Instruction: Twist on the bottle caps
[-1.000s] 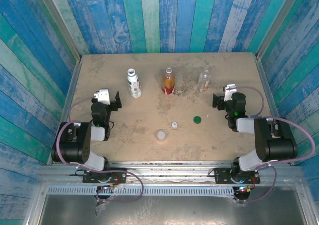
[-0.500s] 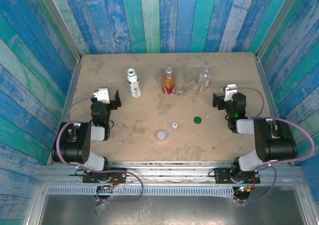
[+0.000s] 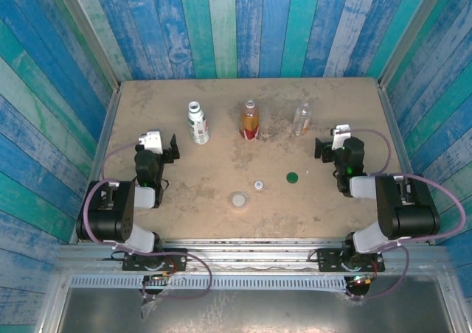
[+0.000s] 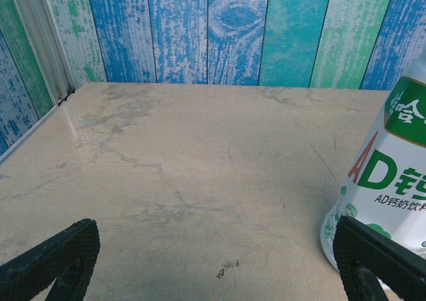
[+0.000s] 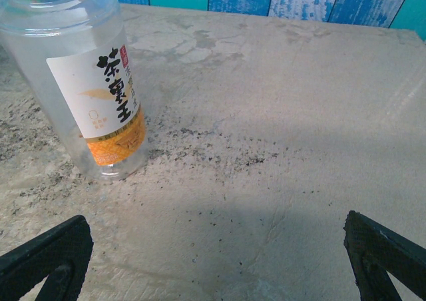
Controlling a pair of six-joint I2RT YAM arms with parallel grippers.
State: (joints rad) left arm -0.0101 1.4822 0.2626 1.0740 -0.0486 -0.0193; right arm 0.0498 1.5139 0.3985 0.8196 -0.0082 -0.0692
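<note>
The surface (image 3: 184,193) is a pale tan, scuffed and stained slab, boxed in on three sides by walls (image 3: 236,23) of weathered planks painted blue, teal and green, with metal strips in the corners and a metal rail (image 3: 251,250) along the near edge. Dark specks are scattered over it near the far right.

Three bottles stand upright in a row toward the far side: the white bottle (image 3: 197,123) on the left, the amber bottle (image 3: 251,121) in the middle and the clear bottle (image 3: 302,118) on the right. The caps lie well apart from them, nearer the arms: the pale grey cap (image 3: 237,199), the tiny white cap (image 3: 259,185) just beyond it, and the dark green cap (image 3: 292,177) to the right.

The left gripper (image 3: 167,149) hangs low, spread wide and holding nothing, near the white bottle. The right gripper (image 3: 327,149) is likewise wide and empty, near the clear bottle.
</note>
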